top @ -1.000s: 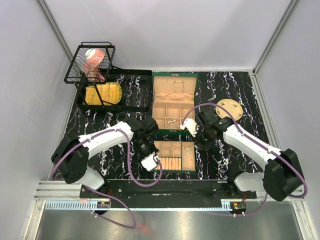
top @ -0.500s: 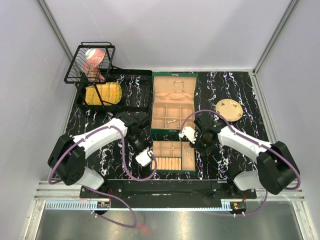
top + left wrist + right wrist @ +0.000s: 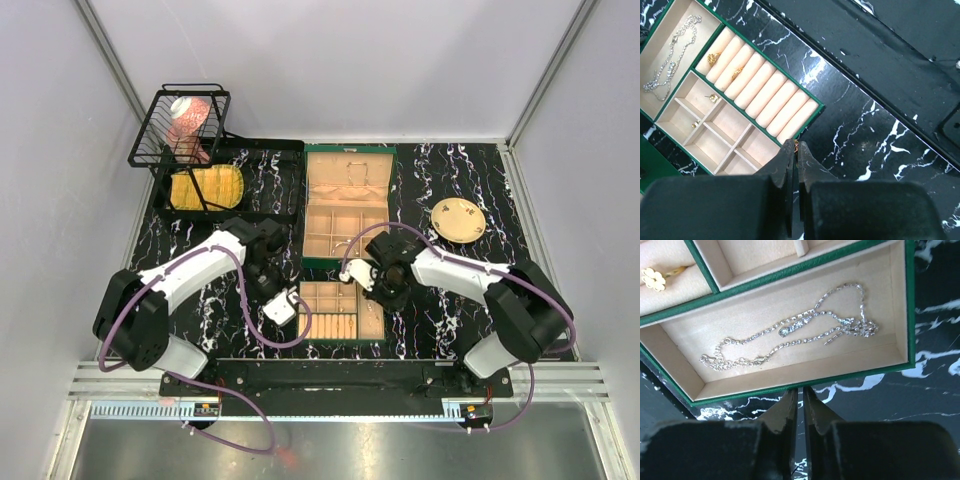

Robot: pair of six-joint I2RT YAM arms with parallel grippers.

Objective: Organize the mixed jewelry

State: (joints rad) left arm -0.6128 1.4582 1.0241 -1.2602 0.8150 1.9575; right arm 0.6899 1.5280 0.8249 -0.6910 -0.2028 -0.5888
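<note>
The left fingers [image 3: 782, 167] are pressed together, hovering over the black marbled tabletop [image 3: 865, 130] just off the corner of the green tray [image 3: 727, 122] where its row of beige ring rolls ends. A tiny gold speck shows right at their tips; it cannot be told whether it is pinched there. The right fingers [image 3: 785, 412] are drawn in to a thin slit with nothing seen between them. They sit low, just outside the long wall of the tray's chain compartment.

The mixed jewelry lies in the tray. A fine silver chain [image 3: 790, 335] is loosely looped across the long compartment's floor. Two small gold rings [image 3: 713, 58] are tucked between the rolls at the end nearest the chain. Two tiny pieces [image 3: 711, 97] lie in separate small square compartments beside the rolls, and one of the gold rings between the rolls is flower-shaped.

Seen from above, an open green box [image 3: 325, 185] stands just behind the tray, a round tan plate [image 3: 458, 219] lies well off to the tray's right, and a black wire basket [image 3: 180, 125] stands far behind on its left.
</note>
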